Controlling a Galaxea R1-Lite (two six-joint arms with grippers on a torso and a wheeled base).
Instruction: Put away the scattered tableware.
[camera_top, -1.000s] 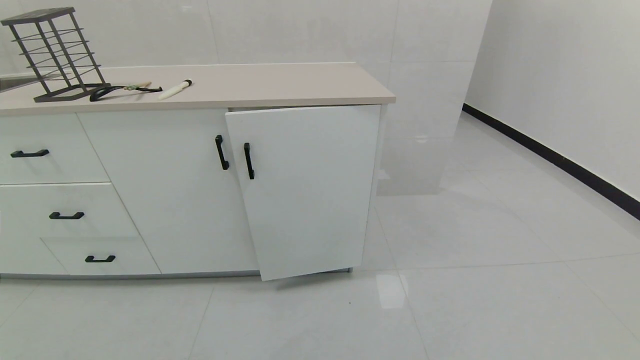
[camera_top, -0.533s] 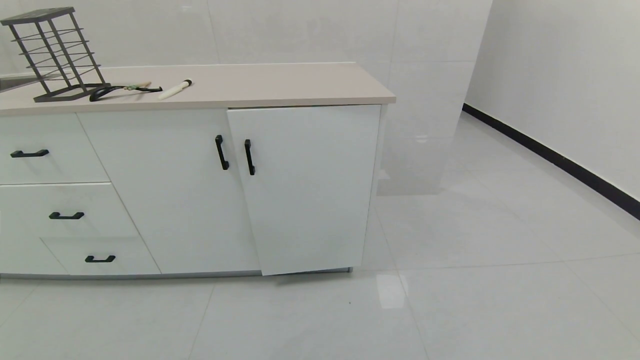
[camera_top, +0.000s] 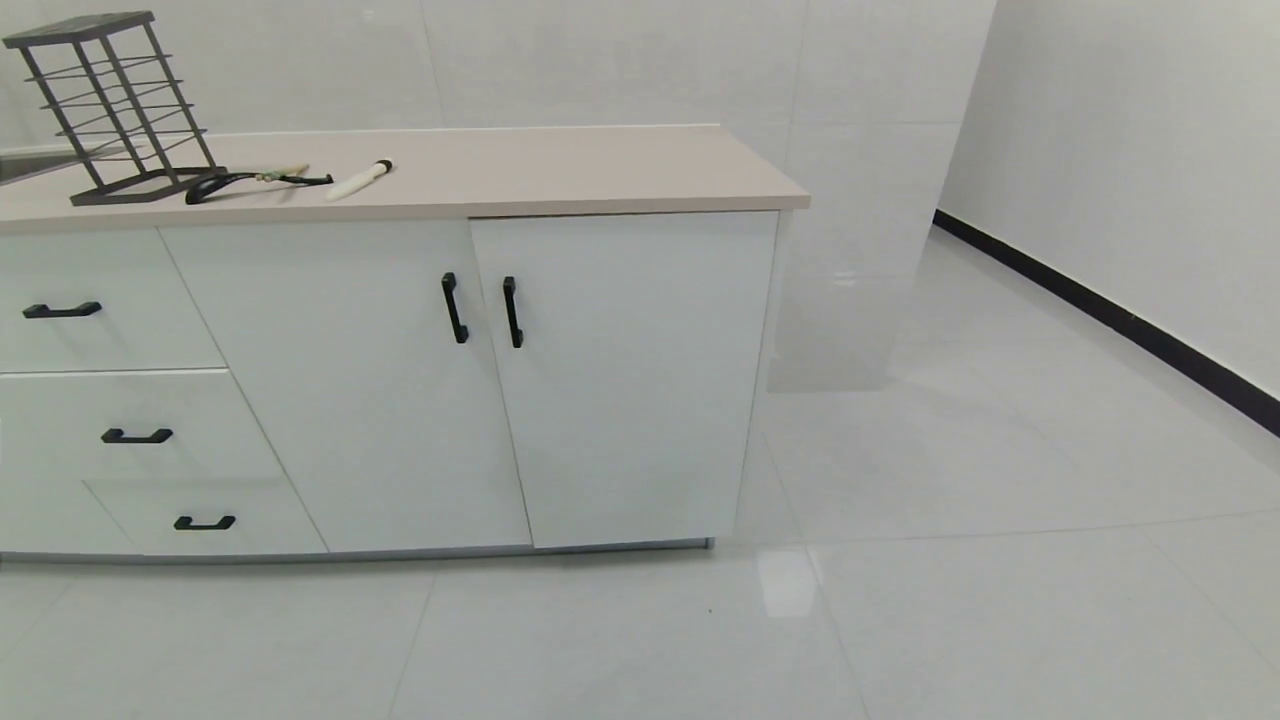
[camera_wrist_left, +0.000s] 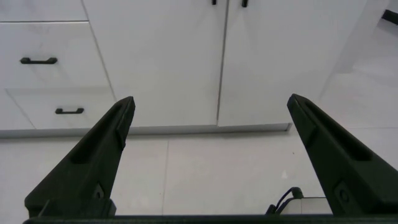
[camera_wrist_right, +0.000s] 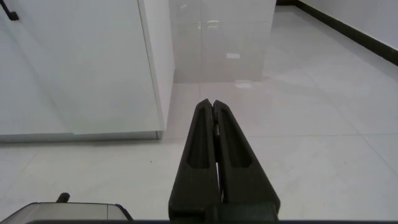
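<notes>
Left jaws are gaping open, right jaws are pressing together on nothing, and a black ladle (camera_top: 207, 187) is lying beside the rack (camera_top: 78, 28) on the desk (camera_top: 580, 170).

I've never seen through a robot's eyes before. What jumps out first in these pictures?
A white cabinet with black handles, both doors shut, stands on the left. At the left end of its counter stands a black wire rack, with utensils lying beside it. The left pincer gapes wide open; the right pincer is pressed shut.
</notes>
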